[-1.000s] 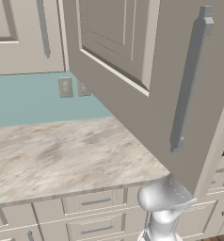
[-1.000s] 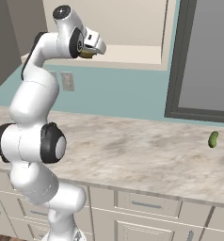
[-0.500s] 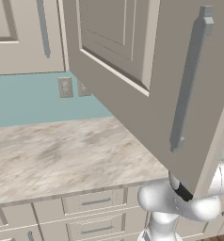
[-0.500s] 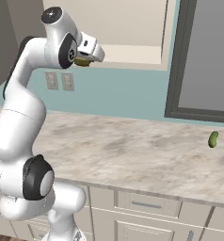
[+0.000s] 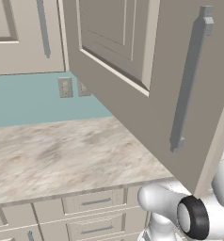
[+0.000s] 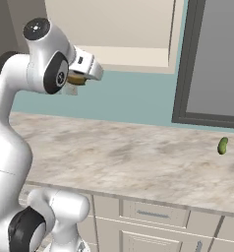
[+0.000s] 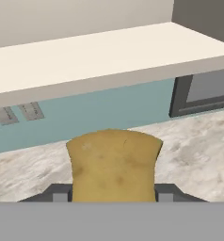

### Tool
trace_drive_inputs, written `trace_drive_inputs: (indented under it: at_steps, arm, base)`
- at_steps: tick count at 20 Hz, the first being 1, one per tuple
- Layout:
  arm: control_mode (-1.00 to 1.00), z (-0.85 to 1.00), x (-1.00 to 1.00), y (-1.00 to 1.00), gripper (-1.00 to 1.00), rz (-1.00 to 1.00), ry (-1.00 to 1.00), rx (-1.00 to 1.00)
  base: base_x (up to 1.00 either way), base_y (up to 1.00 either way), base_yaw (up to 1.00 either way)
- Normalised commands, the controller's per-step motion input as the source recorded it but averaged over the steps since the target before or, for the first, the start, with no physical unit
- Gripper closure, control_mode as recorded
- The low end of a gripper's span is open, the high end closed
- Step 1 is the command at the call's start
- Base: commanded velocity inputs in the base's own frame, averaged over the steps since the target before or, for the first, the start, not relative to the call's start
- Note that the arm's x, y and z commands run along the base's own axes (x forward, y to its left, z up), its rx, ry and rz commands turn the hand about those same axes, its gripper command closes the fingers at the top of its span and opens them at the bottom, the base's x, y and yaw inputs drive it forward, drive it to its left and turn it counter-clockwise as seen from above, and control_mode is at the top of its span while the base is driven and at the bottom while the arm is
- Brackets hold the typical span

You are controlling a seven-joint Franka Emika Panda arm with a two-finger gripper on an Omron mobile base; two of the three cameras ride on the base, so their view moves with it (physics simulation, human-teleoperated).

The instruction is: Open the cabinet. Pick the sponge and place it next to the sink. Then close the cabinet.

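The yellow-tan sponge (image 7: 114,162) sits between the dark fingertips of my gripper (image 7: 114,194), which is shut on it. From the right base view, the gripper (image 6: 79,78) holds the sponge (image 6: 76,78) in the air, just below the front edge of the open cabinet (image 6: 114,34) and well above the counter (image 6: 124,157). The cabinet door (image 5: 132,61) stands swung wide open, its long grey bar handle (image 5: 189,80) facing the left base camera. The cabinet's bottom shelf (image 7: 100,59) looks bare. The sink is out of view.
A small green pickle-like thing (image 6: 222,145) lies on the marble counter at the right. A dark-framed panel (image 6: 212,64) rises behind it. Two wall outlets (image 7: 17,113) sit on the blue backsplash. Beige drawers (image 5: 95,202) run under the counter (image 5: 62,150).
The gripper has come down and back from the cabinet opening with the sponge still in it. The arm's lower links have swung round. The door and the pickle have not moved.
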Motion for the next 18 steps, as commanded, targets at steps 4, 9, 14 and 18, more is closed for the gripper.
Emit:
trace_drive_inputs:
  at_steps: [4,9,14,18]
  arm:
    - [-1.0,-0.35,-0.89,0.0,1.0,0.11,0.0,0.0]
    - [-1.0,-0.61,-0.56,0.0,1.0,0.08,0.04,0.0]
    - [-1.0,-0.69,-0.34,0.0,1.0,0.0,0.1,-0.02]
    - [-1.0,-0.58,-0.23,0.0,1.0,0.0,0.1,0.0]
  base:
    - [0.0,0.0,0.0]
    - [0.0,0.0,0.0]
    - [0.0,0.0,0.0]
    - [0.0,0.0,0.0]
